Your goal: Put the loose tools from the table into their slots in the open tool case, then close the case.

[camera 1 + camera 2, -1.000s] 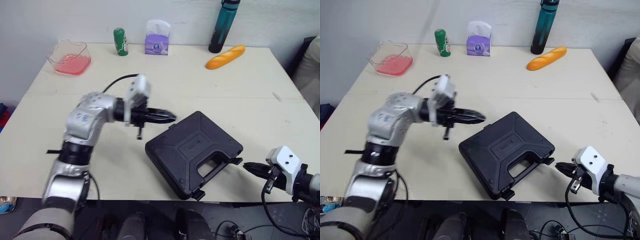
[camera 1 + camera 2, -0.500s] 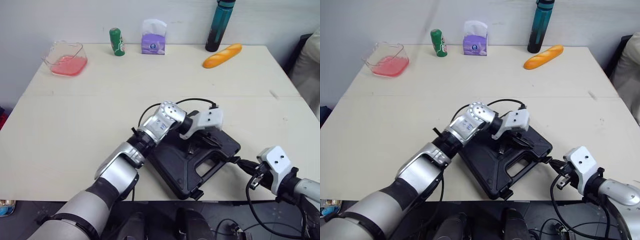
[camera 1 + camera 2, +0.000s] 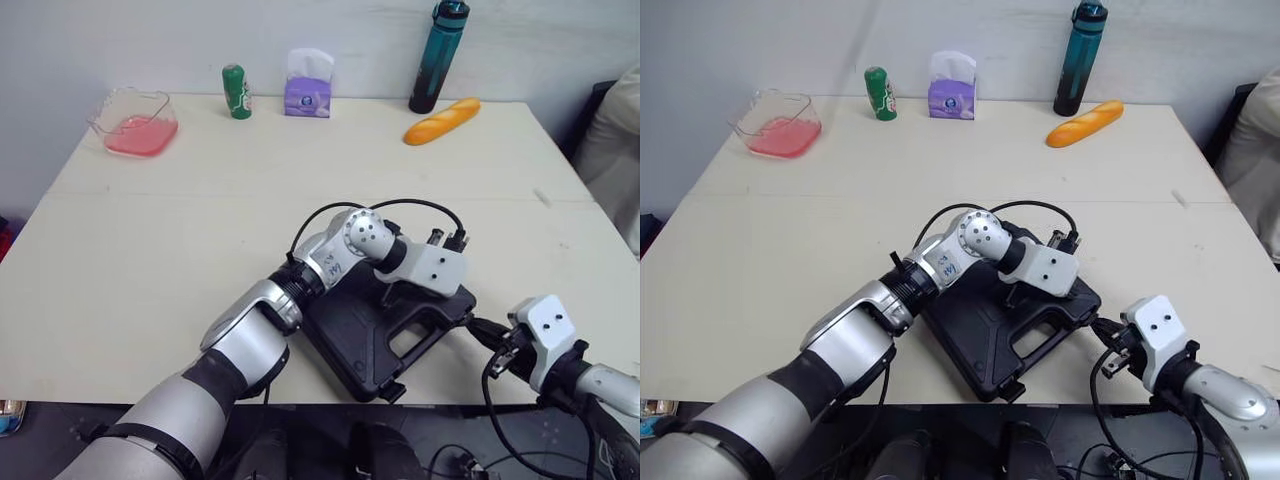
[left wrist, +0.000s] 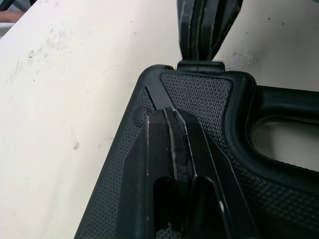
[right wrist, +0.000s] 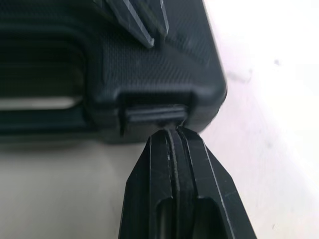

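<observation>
Case (image 3: 352, 335) lies closed near tabletop (image 3: 150, 250) front edge. Left hand (image 4: 172, 118), fingers pinched together, rests on its top, likely holding it down. Right hand (image 5: 172, 135), fingers likewise together, noses front latch (image 5: 152, 115), probably to snap it.

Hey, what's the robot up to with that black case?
A humanoid robot is working on a black tool case that lies on a table. The lid is already down. The left end effector, fingers together, sits on the lid at the corner beside the handle, seemingly holding it down. The right end effector, also shut, is right up against a latch on the case's edge, probably to snap it closed.
</observation>
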You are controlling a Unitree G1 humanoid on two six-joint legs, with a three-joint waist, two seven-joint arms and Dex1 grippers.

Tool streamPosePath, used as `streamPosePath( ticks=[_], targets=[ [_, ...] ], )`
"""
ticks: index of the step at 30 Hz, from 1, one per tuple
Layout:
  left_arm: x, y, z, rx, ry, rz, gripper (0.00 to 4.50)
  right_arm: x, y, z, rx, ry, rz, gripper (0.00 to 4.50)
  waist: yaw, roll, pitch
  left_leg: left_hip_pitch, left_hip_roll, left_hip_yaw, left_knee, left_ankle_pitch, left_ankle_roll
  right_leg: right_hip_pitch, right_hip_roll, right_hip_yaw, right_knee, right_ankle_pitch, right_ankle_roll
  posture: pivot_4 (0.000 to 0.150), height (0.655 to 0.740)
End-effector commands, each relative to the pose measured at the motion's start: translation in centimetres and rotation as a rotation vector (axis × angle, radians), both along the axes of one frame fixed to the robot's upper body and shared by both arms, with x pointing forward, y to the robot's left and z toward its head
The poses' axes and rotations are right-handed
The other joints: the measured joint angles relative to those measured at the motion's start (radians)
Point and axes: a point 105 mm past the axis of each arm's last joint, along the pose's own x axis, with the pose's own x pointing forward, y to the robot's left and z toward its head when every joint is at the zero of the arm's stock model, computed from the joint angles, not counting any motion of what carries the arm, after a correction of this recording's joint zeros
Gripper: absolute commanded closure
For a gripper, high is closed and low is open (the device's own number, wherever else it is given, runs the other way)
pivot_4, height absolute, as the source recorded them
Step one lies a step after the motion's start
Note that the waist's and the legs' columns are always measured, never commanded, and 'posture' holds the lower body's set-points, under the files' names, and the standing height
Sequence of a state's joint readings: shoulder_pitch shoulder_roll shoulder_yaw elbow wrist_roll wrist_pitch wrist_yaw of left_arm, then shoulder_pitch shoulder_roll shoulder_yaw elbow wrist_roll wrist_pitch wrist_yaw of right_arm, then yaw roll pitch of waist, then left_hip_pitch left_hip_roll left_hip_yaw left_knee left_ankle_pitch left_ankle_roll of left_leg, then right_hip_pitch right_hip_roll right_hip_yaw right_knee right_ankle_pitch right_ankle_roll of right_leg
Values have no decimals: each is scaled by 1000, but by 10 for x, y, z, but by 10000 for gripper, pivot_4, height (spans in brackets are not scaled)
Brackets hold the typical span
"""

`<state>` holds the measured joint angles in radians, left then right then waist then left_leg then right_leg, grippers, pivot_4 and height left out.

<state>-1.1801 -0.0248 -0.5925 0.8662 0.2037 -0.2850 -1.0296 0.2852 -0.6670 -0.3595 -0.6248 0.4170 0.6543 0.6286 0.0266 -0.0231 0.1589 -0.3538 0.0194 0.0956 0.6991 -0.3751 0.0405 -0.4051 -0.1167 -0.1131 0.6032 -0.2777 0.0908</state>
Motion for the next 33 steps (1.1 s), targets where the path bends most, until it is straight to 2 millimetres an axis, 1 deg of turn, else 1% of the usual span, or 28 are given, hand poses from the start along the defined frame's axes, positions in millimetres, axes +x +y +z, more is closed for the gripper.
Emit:
streamPosePath(
  ticks=[1,5,8,9,12,14,15,17,18,19,20,23,26,29,33],
  targets=[
    [-10,25,-68,291,83,2,44843,6,11,23,32,-80,45,45000,-2,0,-1,0,0,0,0,-1,1,0,0,0,0,0,0,1500,7400],
    [-8,23,-65,273,90,18,44843,7,14,18,8,-57,64,45000,-3,0,-4,2,3,0,0,-3,1,3,0,0,-1,0,-1,1500,7400],
    [-7,23,-62,256,108,31,44843,7,15,18,12,-55,68,45000,-4,0,-4,3,3,0,0,-3,1,4,0,0,-1,-1,-1,1500,7400],
    [-6,22,-57,234,129,37,44843,6,14,19,7,-51,71,45000,-4,0,-4,3,3,0,0,-3,1,4,0,0,-1,-1,-1,1500,7400],
    [-4,22,-34,147,206,50,44843,-1,12,21,-9,-31,91,45000,-5,0,-4,3,3,0,0,-3,1,4,0,0,-1,-1,-1,1500,7400],
    [-5,28,-3,52,281,21,44843,-8,13,23,-14,-8,126,45000,-5,3,-2,2,4,0,0,-3,1,3,1,-1,-1,-1,-2,1500,7400],
    [-7,32,7,25,309,6,44843,-10,14,24,-12,1,140,45000,-6,6,-1,1,4,0,0,-2,-2,1,1,-1,-1,-1,-2,1500,7400],
    [-14,47,32,-24,384,-34,44843,-19,21,21,-3,51,195,45000,-6,10,2,-2,4,1,0,0,-7,-4,3,0,5,-2,-4,1500,7400],
    [-19,56,40,-33,408,-60,44843,-25,25,19,1,83,225,45000,-6,14,5,-2,4,1,0,1,-8,-5,4,0,8,-2,-4,1500,7400],
    [-23,61,46,-36,423,-77,44843,-30,27,17,4,106,245,45000,-4,17,7,-3,3,1,0,2,-9,-6,6,-1,9,-2,-4,1500,7400],
    [-30,73,51,-22,443,-108,44843,-39,34,11,7,158,295,45000,-2,18,9,-3,3,1,0,2,-9,-6,7,0,9,-2,-4,1500,7400],
    [-46,94,55,27,463,-163,44843,-57,47,-2,11,254,394,45000,0,21,10,-4,1,-1,1,3,-8,-7,6,0,9,-2,-4,1500,7400],
    [-58,104,51,69,477,-178,44843,-64,55,-10,11,303,442,45000,0,21,11,-4,-2,-2,1,4,-6,-5,3,1,8,-1,-2,1500,7400],
    [-71,114,37,144,480,-196,44843,-70,67,-13,25,332,507,45000,-2,21,11,-4,-4,-1,1,4,-3,-5,1,3,7,0,0,1500,7400],
    [-77,125,17,234,457,-189,44843,-73,80,-17,30,348,565,45000,-1,21,11,-5,-4,-2,1,4,-3,-5,1,3,7,0,1,1500,7400]
  ],
)
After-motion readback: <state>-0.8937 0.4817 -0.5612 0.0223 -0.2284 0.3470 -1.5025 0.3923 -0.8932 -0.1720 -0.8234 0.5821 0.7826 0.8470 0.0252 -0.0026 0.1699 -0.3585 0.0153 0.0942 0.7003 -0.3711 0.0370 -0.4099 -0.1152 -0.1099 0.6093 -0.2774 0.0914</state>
